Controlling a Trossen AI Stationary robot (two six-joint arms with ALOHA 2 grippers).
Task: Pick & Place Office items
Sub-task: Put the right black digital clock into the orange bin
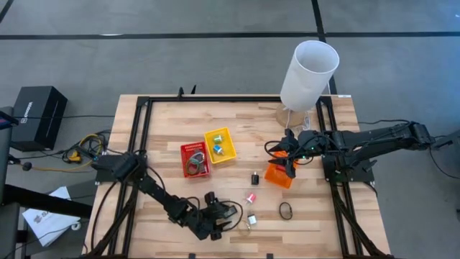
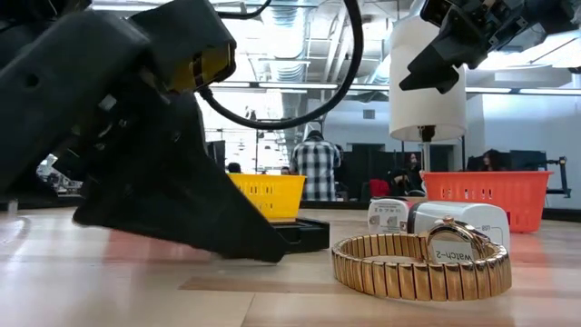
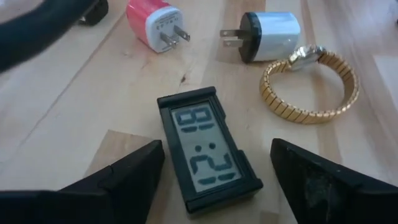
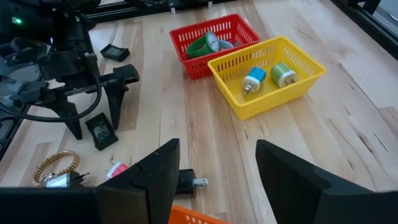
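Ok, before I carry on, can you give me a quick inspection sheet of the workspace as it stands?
Surface: wooden table, black frame around it, dry and flat.
Job's things: clock, pink charger, white charger, gold watch, black ring and black plug lie loose; the red tray and yellow tray hold a few items.
Clutter: white cylinder at the far edge.
Grippers: left gripper open, straddling the clock; right gripper open and empty above the orange tray.
Cables: cables on the floor by the left side.
Surroundings: black box on the floor; a person stands far behind.
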